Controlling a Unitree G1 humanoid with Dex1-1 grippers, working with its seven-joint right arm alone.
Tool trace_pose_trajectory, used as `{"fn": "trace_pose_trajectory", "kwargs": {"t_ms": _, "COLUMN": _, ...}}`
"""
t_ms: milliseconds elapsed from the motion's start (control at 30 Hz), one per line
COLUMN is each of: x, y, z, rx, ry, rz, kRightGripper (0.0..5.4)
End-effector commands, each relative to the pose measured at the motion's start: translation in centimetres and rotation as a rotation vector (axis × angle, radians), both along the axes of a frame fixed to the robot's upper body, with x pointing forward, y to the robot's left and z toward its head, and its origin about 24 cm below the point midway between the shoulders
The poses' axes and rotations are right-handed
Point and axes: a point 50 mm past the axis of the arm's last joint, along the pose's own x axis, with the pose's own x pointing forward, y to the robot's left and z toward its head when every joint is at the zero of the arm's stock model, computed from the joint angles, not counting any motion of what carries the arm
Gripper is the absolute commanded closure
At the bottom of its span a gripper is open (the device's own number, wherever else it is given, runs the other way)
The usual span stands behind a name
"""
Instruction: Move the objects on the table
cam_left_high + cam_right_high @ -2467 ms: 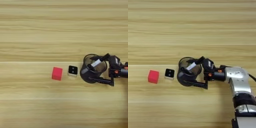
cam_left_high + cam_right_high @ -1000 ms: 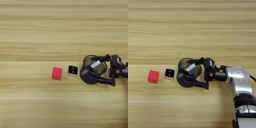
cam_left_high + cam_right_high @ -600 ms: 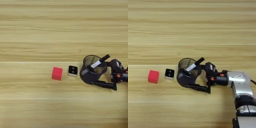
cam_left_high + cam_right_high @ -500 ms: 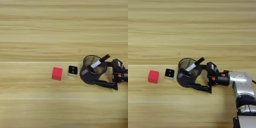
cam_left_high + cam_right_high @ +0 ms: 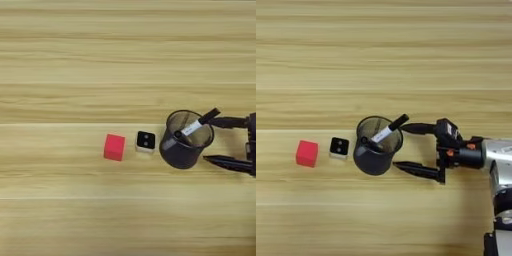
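The right gripper [image 5: 406, 147] is spread wide, just right of the cup [image 5: 376, 146] at frame centre. The marker [image 5: 387, 130] leans inside. White cube [image 5: 339, 147] and red cube [image 5: 307, 153] are positioned left.

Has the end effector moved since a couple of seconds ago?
Yes. The end effector has pulled back to the right, away from the cup; its fingers were around the cup and now stand open beside it. The white cube marks the fixed spot.

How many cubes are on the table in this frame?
2. The red cube lies furthest left; the white cube sits just right of it, beside the dark cup. None appears hidden.
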Motion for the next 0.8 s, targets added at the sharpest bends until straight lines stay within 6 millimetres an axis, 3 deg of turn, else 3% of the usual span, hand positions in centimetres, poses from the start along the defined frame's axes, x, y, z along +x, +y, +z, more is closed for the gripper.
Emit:
{"fn": "trace_pose_trajectory", "kwargs": {"t_ms": 33, "x": 1.4, "y": -1.5, "z": 4.1, "rx": -0.039, "ry": -0.143, "rz": -0.058, "kRightGripper": 0.03}}
{"fn": "trace_pose_trajectory", "kwargs": {"t_ms": 567, "x": 2.0, "y": -0.5, "z": 6.7, "rx": 0.059, "ry": -0.224, "rz": -0.021, "kRightGripper": 0.03}}
{"fn": "trace_pose_trajectory", "kwargs": {"t_ms": 800, "x": 1.8, "y": -0.5, "z": 6.1, "rx": 0.029, "ry": -0.206, "rz": -0.024, "kRightGripper": 0.03}}
